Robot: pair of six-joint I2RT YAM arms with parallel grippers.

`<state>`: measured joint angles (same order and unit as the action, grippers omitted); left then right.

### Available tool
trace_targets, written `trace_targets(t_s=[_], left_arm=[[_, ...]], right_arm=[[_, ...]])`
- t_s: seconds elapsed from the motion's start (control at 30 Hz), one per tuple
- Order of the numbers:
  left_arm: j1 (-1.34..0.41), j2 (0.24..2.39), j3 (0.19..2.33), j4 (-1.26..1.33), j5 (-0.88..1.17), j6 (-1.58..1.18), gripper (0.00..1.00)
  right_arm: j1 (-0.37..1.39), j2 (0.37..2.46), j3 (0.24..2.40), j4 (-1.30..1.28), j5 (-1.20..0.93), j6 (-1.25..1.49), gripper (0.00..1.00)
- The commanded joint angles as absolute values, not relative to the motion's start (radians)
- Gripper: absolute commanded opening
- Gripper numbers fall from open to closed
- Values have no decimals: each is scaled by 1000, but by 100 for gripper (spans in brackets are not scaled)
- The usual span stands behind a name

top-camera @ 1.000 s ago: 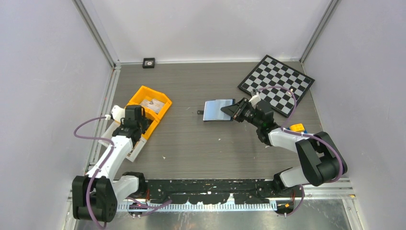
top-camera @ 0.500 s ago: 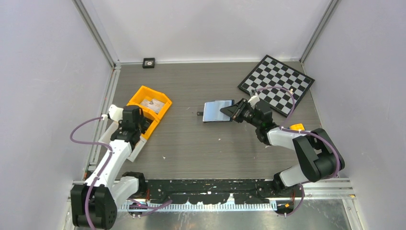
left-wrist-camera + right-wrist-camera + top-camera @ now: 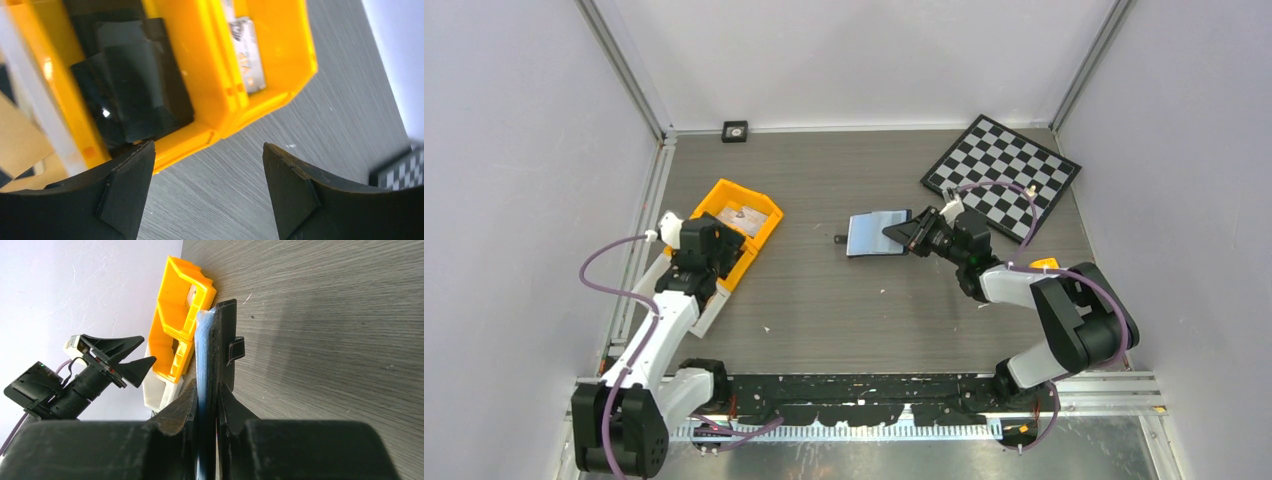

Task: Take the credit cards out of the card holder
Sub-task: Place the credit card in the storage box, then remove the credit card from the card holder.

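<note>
The card holder (image 3: pixel 874 233) hovers open at mid-table, its grey-blue inside facing up, with my right gripper (image 3: pixel 911 232) shut on its right edge. In the right wrist view the black holder (image 3: pixel 223 340) stands edge-on between the fingers (image 3: pixel 182 407), with pale blue plastic sleeves (image 3: pixel 202 347) packed against it. My left gripper (image 3: pixel 699 242) is at the near end of the orange bin (image 3: pixel 759 232). Its jaws (image 3: pixel 207 185) are open and empty over the bin's rim. A pale card (image 3: pixel 246 55) lies in the bin's far compartment and a dark flat piece (image 3: pixel 130 95) in the near one.
A chessboard (image 3: pixel 1002 175) lies at the back right. A small black square (image 3: pixel 735 130) sits by the back wall. A white tray (image 3: pixel 709 305) adjoins the orange bin's near end. A small yellow and blue object (image 3: pixel 1044 266) rests beside the right arm.
My left gripper has gone from shut to open over the orange bin and shifted slightly. The right gripper has edged a little left with the card holder.
</note>
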<state>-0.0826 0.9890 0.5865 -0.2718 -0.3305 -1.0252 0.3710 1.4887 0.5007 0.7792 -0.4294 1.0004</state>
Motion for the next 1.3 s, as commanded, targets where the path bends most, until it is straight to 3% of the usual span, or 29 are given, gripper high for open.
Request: trace_targets(t_s=[0.0,0.2,0.37,0.5,0.73,1.27], left_arm=[[-77,923,593,-99,-88,-862,81],[-78,886,509,62,90,-888,98],[-87,939,482,192,247,-901,100],[-165,1044,480,329,311,-895,100],[-461,1136,576,285,119,-763,100],[-475,1277,593,485,427,-783,98]], right_arm=[[371,1505,551,847,-446,1013,1],[374,1560,633,681,-403,1041,0],[398,1548,741,413,-316,890,0],[399,1524,678,550,-315,926,1],[398,1474,659,493,-290,863,1],[398,1414,533,870,-472,938,0]])
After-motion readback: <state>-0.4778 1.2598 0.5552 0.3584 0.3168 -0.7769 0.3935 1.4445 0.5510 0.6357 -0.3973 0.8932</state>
